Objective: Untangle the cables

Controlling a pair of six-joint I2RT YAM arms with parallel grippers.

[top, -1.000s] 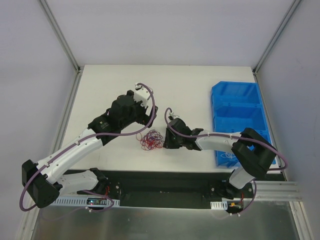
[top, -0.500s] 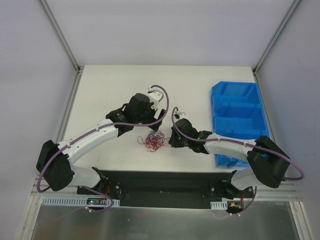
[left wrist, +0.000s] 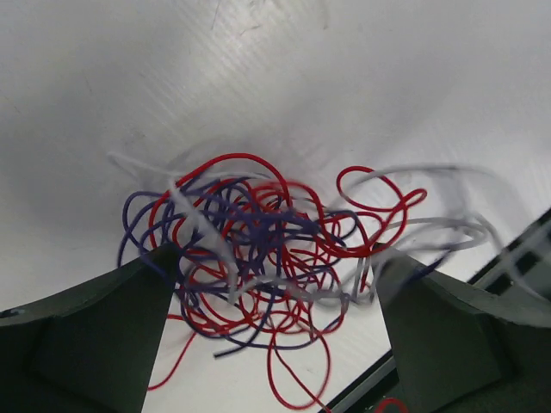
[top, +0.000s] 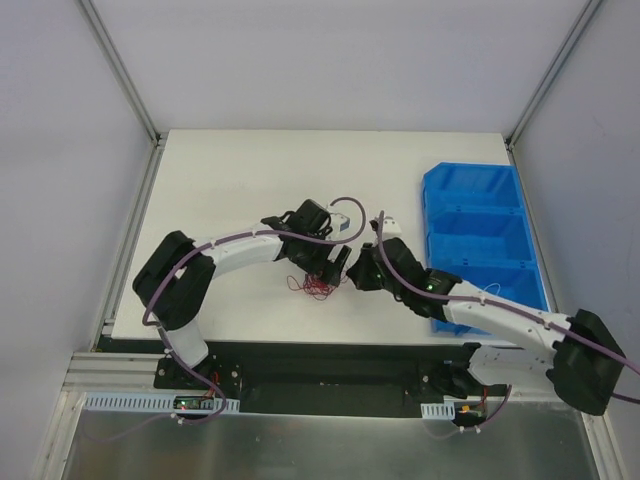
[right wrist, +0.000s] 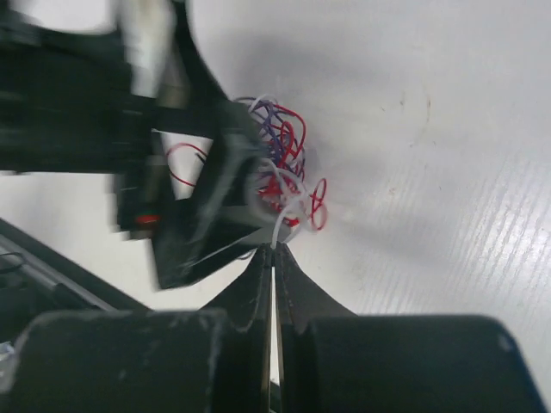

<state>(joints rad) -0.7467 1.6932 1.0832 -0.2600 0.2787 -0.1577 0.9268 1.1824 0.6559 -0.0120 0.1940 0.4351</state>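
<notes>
Seen from above, my two arms meet near the front middle of the white table (top: 230, 180). The cables (top: 318, 288) lie there as a small red clump, too small in this view to tell single strands apart. My left gripper (top: 333, 266) is over the clump, and my right gripper (top: 358, 272) is just beside it on the right. A blue bin (top: 480, 215) sits well apart at the table's right edge.

My left wrist camera shows what the overhead view hides. The cables (left wrist: 267, 258) are curly red, dark purple and white strands, tangled loosely on the table. My left gripper (left wrist: 275, 267) has its fingers spread wide apart, one on each side of the clump, and they close on nothing.

In my right wrist camera, my right gripper (right wrist: 273, 249) has its fingers pressed together, tip to tip. A white strand runs from the cables (right wrist: 284, 168) down to those tips. I cannot tell whether it is pinched between them. My left gripper (right wrist: 219, 206) shows as a dark blur beside the clump.
</notes>
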